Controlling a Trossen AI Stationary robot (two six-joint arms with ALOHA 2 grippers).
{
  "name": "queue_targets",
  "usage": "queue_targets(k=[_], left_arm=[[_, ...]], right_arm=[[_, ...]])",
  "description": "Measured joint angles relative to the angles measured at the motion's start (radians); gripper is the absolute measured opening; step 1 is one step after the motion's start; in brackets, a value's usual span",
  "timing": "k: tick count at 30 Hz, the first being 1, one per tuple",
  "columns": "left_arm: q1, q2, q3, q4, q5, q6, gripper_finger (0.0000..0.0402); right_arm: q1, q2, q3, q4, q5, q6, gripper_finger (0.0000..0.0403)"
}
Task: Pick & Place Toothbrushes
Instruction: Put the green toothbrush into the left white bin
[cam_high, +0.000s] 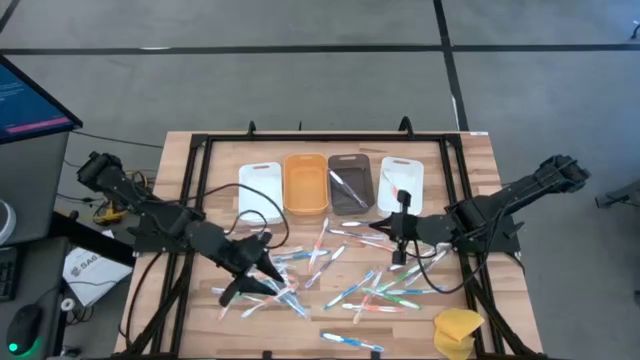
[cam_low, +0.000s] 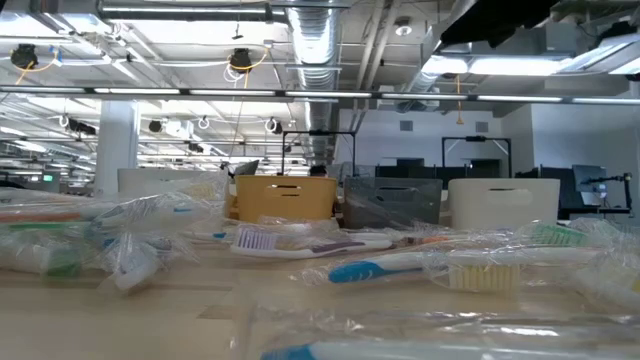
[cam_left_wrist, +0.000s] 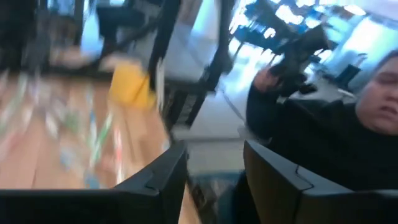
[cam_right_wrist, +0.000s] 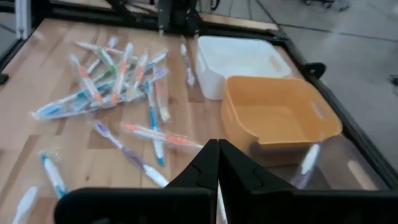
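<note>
Many wrapped toothbrushes (cam_high: 345, 280) lie scattered on the wooden table, also close up in the low view (cam_low: 380, 268) and in the right wrist view (cam_right_wrist: 118, 81). One toothbrush (cam_high: 345, 183) lies in the grey bin. My left gripper (cam_high: 260, 268) hangs open over the left part of the pile; its wrist view (cam_left_wrist: 214, 177) is blurred. My right gripper (cam_high: 383, 228) is shut just near of the grey bin and points to the table's left (cam_right_wrist: 217, 158). My right gripper shows at the top right of the low view. My right gripper shows a thin white strip (cam_right_wrist: 219, 202) in the slit between its shut fingers. I cannot tell whether this is something it holds or something lying behind it.
Four bins stand in a row at the far side: white (cam_high: 262, 190), orange (cam_high: 305, 183), grey (cam_high: 350, 200), white (cam_high: 402, 185). A yellow sponge-like lump (cam_high: 458, 330) sits at the near right corner. A black frame (cam_high: 200, 150) borders the table. A person (cam_left_wrist: 348, 124) shows beyond it.
</note>
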Motion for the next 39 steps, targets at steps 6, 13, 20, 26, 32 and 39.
queue_targets(k=[6, 13, 20, 26, 32, 39], left_arm=[[-0.072, 0.059, 0.232, -0.377, -0.189, 0.105, 0.0138], [-0.082, 0.144, 0.322, -0.659, -0.266, -0.110, 0.0131], [-0.130, 0.238, 0.291, -0.699, -0.191, -0.248, 0.0131], [-0.159, 0.299, 0.291, -0.711, -0.184, -0.334, 0.0131], [-0.201, 0.348, 0.252, -0.737, -0.173, -0.394, 0.0131], [-0.205, 0.352, 0.135, -0.739, -0.173, -0.639, 0.0131]], right_arm=[[0.001, 0.000, 0.000, -0.013, -0.013, 0.025, 0.0001], [0.006, 0.000, 0.000, -0.039, -0.015, 0.025, 0.0001], [-0.005, 0.000, -0.001, -0.066, -0.015, -0.007, 0.0001], [-0.048, 0.000, -0.001, -0.059, -0.015, -0.084, 0.0001], [-0.095, 0.000, -0.001, -0.065, -0.041, -0.092, 0.0001], [-0.114, 0.000, -0.001, -0.082, -0.090, -0.092, 0.0001]])
